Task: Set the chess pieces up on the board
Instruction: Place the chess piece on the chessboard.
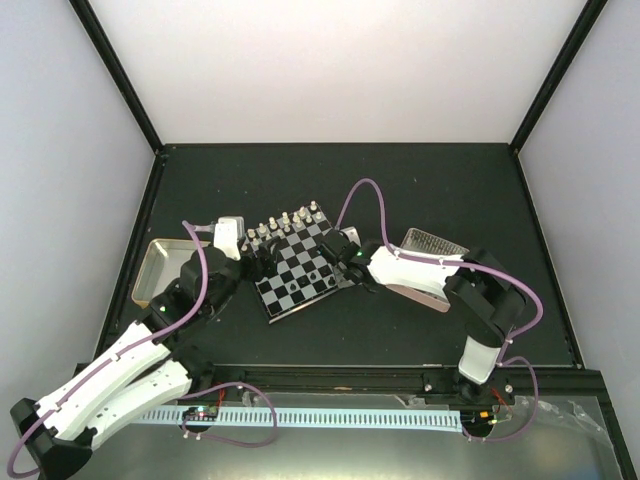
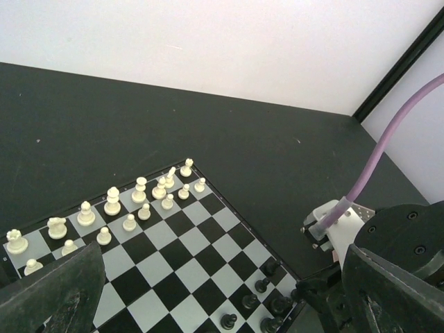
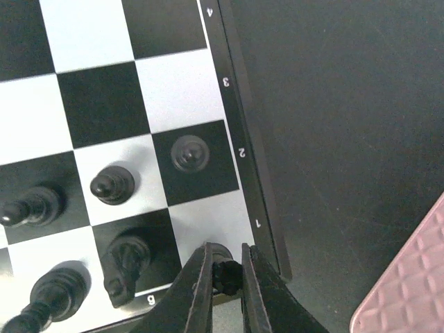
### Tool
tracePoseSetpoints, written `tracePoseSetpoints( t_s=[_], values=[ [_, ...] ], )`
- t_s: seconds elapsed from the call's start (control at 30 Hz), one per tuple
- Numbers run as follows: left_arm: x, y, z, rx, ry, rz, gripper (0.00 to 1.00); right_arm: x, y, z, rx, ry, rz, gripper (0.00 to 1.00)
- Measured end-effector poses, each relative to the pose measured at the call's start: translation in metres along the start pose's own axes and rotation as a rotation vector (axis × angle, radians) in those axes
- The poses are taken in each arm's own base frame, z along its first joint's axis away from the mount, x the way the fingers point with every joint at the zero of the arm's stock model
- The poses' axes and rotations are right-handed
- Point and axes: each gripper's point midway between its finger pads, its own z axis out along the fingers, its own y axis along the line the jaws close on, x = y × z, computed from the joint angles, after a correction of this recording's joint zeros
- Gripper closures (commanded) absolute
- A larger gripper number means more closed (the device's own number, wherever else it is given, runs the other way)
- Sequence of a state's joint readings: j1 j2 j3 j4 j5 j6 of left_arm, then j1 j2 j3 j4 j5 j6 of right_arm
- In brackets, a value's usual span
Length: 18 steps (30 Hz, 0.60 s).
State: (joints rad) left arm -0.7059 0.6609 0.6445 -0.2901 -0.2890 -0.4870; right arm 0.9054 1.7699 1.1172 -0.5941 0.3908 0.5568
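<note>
Board: one small square chessboard (image 1: 300, 272) with black and silvery-white checks and a thin dark rim. It lay flat and turned at an angle in the middle of the top view.
White pieces: sixteen pale silvery-white chess pieces (image 2: 112, 201) stood at the left centre of the left wrist view. Eight taller ones filled the board's outer row and eight pawns the row next to it.
Black pieces: six glossy black chess pieces (image 3: 111, 184) could be counted in the right wrist view, on the two rows nearest the lettered rim.
Right end effector: the right end effector (image 3: 225, 255) was clenched on the black corner piece (image 3: 222, 270) at the white corner square beside the rim's "1", bottom centre of the right wrist view.
Left end effector: the left end effector (image 2: 222, 291) was released and held nothing. Its fingers (image 2: 62, 291) were spread to the lower corners of the left wrist view, over the board.
Arms: two white-and-black arms, left arm (image 1: 130, 370) and right arm (image 1: 420, 265), each with a purple cable (image 1: 360, 190).
Trays: two. A tan-rimmed metal tray (image 1: 155, 275) sat left of the board, and a pink-rimmed metal tray (image 1: 435, 245) with a dimpled floor sat to its right.
Counter: one dark matte counter (image 1: 430, 180) carried the board and both trays.
Room: plain white walls (image 1: 340, 60) stood on three sides, with black frame posts (image 1: 115, 70) at the two far corners.
</note>
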Motion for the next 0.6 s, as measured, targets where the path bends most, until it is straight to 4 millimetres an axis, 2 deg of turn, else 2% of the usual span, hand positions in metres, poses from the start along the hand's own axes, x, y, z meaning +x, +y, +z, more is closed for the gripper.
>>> tracePoseSetpoints(
  t_s=[0.17,0.3,0.43,0.6],
  values=[
    [0.0,-0.0007,0.0001,0.004,0.0,0.005,0.05,-0.0065,0.0038,0.0007,-0.013,-0.026,0.015,0.84],
    [-0.0002,-0.0003,0.0002,0.003,0.0,0.004,0.05,-0.0065,0.0031,0.0045,-0.001,-0.03,0.017,0.79],
    [-0.0005,0.0001,0.0002,0.002,-0.001,0.003,0.05,-0.0053,0.0009,0.0059,0.01,-0.033,0.022,0.7],
    [0.0002,-0.0004,0.0008,0.005,0.003,0.004,0.05,-0.0043,-0.0003,0.005,0.011,-0.033,0.031,0.66]
  ],
)
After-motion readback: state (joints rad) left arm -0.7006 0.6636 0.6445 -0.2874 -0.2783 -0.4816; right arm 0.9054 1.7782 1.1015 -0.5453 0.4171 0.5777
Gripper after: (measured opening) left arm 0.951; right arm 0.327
